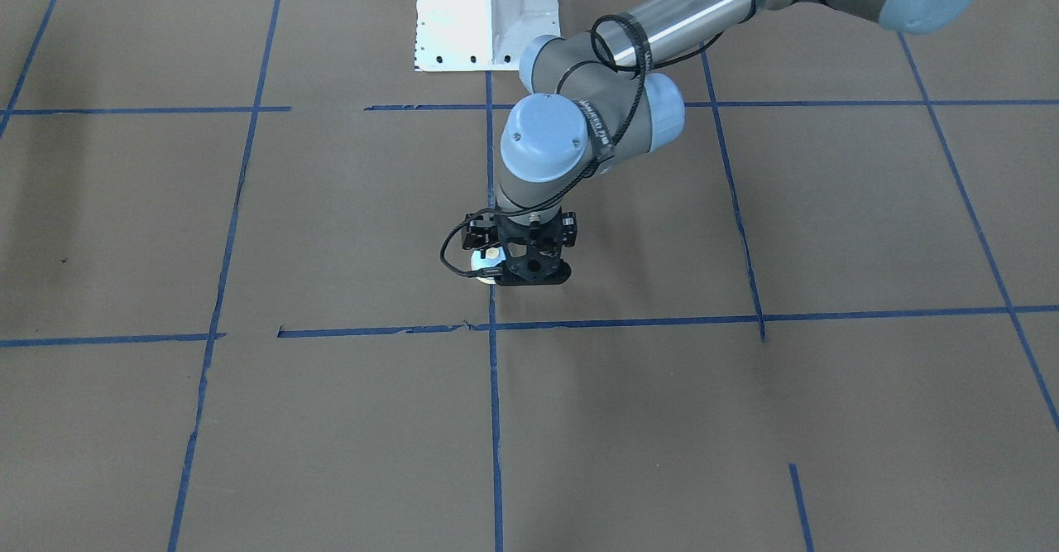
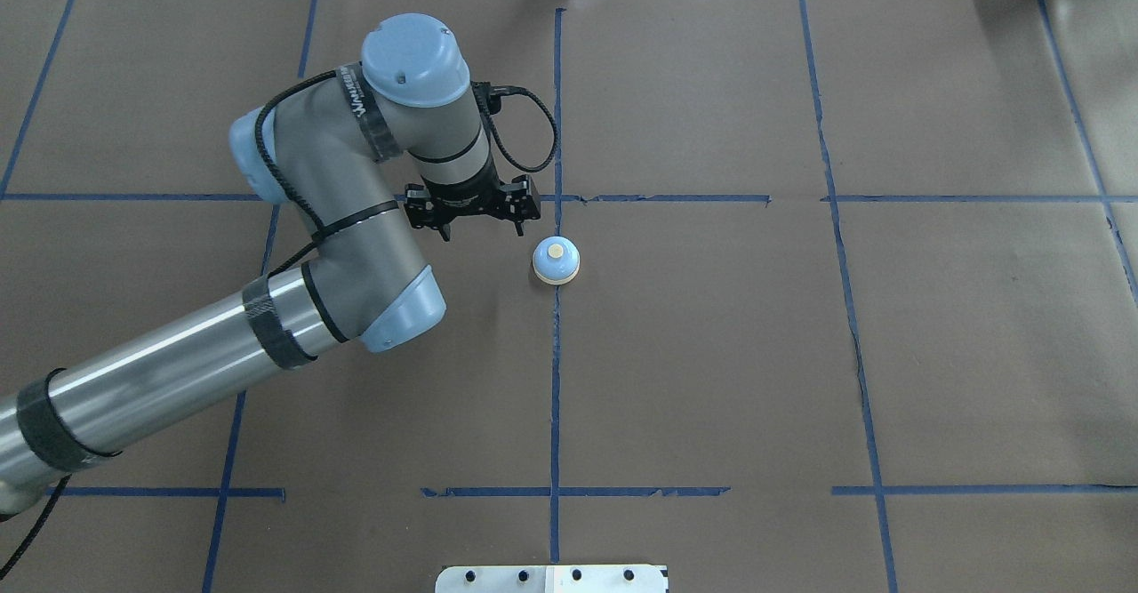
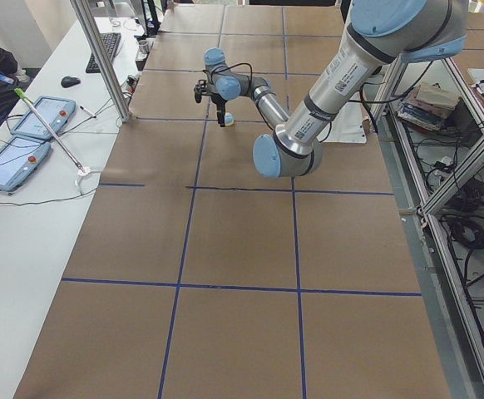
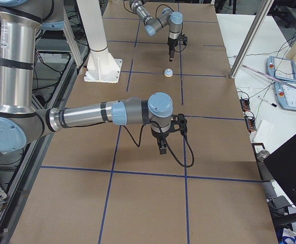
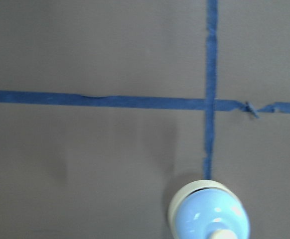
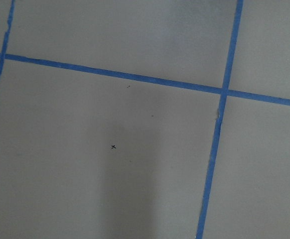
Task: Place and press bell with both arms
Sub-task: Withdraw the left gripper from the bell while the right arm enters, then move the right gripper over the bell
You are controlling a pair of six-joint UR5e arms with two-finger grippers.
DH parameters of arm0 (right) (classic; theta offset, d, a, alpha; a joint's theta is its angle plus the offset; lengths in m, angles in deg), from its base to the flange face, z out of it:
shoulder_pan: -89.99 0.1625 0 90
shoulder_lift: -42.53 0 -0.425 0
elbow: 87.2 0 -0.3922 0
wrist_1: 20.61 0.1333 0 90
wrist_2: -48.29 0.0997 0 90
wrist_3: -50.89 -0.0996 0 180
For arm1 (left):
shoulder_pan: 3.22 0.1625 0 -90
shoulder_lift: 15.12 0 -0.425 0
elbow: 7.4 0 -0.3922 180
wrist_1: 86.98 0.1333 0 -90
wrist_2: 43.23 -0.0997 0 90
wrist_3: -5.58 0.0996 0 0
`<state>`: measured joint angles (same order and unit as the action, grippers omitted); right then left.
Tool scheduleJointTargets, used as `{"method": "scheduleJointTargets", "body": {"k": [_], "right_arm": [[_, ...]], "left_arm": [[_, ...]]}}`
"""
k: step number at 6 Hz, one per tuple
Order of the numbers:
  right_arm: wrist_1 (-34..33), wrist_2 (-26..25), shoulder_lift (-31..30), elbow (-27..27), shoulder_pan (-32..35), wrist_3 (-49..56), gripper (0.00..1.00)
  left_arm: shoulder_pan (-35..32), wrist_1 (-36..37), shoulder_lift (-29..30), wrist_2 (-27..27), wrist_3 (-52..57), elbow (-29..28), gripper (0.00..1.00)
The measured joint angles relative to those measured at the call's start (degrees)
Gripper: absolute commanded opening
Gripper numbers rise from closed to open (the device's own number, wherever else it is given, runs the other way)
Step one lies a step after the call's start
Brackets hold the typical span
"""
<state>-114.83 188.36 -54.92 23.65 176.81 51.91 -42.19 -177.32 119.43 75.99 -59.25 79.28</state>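
**Bell stood free by the tape cross, left gripper nearest**

The bell (image 2: 556, 261) sat upright on the table (image 2: 933, 353), on the blue line just on the robot's side of the tape cross (image 2: 557, 198). Its light-blue dome was glossy, its cream base lay flat and its cream button faced up. Being round, it offered no long axis. The left gripper (image 1: 536, 275) hung pointing down just to the robot's left of that cross, close beside the bell and apparently clear of it. Its jaws were parted. The right gripper (image 4: 162, 149) hung well away from the cross toward the robot's right, and I could not tell whether its jaws were parted or closed.
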Motion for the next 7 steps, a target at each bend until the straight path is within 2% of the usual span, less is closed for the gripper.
{"method": "scheduleJointTargets", "body": {"k": [2,3,5,7], "right_arm": [[0.00,0.05,4.50,5.06,-8.72,-14.57,0.99],[-0.05,-0.06,9.28,5.69,-13.49,-22.37,0.99],[-0.33,-3.20,20.04,5.66,-23.75,-35.76,1.00],[-0.92,-9.74,27.71,5.33,-33.58,-48.18,1.00]], "left_arm": [[-3.87,9.60,-7.78,-0.02,8.79,12.57,1.00],[-6.93,10.34,-11.49,0.13,14.14,15.58,1.00],[-16.05,10.07,-18.47,1.81,28.89,16.99,1.00],[-28.44,10.05,-26.09,8.92,45.68,15.74,1.00]]}}
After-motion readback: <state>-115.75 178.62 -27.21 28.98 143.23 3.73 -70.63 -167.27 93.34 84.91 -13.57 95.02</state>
